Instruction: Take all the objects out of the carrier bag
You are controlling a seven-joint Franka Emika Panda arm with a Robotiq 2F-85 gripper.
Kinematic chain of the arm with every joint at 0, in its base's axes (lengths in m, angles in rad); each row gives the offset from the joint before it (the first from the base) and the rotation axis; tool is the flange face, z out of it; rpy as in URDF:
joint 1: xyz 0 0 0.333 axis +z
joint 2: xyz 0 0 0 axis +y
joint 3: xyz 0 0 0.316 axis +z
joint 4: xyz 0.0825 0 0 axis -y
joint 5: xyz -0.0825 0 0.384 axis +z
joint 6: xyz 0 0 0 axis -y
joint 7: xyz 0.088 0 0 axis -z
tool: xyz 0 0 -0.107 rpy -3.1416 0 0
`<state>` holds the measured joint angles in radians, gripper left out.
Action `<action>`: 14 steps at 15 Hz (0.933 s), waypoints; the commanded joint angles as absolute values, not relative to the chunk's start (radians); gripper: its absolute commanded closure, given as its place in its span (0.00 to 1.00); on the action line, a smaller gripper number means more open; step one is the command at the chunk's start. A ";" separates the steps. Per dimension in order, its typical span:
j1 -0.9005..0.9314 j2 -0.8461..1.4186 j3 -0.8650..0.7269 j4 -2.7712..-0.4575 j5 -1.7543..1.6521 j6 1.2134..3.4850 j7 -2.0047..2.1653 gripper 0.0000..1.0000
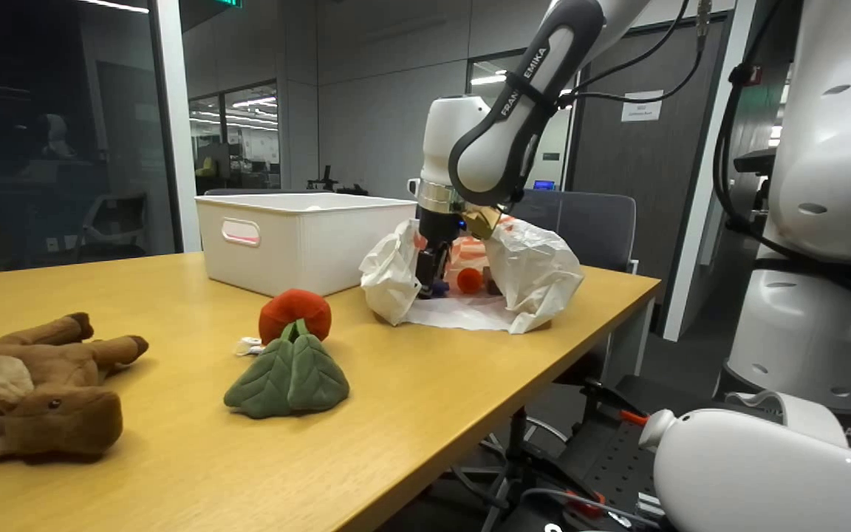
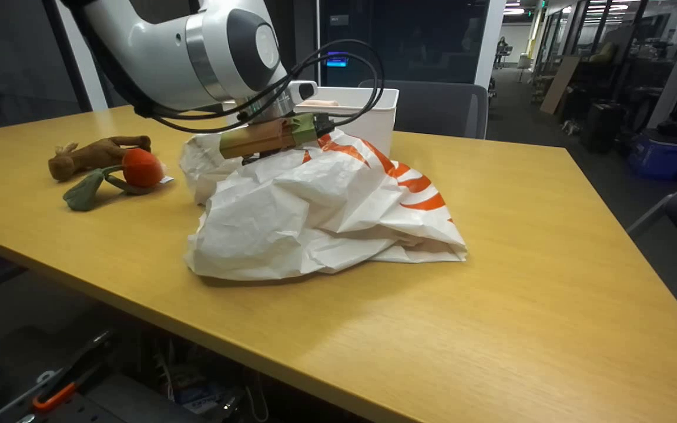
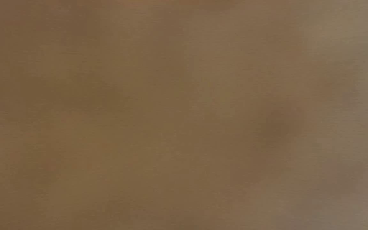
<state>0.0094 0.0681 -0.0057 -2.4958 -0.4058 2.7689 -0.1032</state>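
Observation:
The white plastic carrier bag (image 1: 536,270) with orange print lies on its side on the table, its mouth facing the camera in an exterior view. My gripper (image 1: 426,290) points down inside that mouth, its dark fingertips low and beside a small blue piece (image 1: 439,288). To the right of it sit a red round object (image 1: 470,280) and a small brown thing (image 1: 493,284), both inside the bag. Seen side-on, the fingers do not show whether they are apart. The bag (image 2: 315,217) hides the gripper's tips in an exterior view. The wrist view is only a brown blur.
On the table outside the bag lie a red plush (image 1: 295,314) with green leaves (image 1: 289,377) and a brown plush toy (image 1: 49,391). A white bin (image 1: 307,244) stands close beside the bag. The table edge (image 1: 514,403) runs near the bag.

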 commanded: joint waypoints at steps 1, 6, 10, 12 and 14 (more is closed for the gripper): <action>0.001 0.082 -0.013 -2.481 -0.343 2.786 -0.113 0.29; 0.002 0.071 -0.009 -2.495 -0.290 2.804 -0.126 0.60; 0.014 0.018 -0.029 -2.509 -0.430 2.761 -0.050 0.91; 0.017 -0.019 -0.037 -2.514 -0.581 2.713 0.022 0.55; 0.012 -0.040 -0.023 -2.522 -0.625 2.681 0.032 0.54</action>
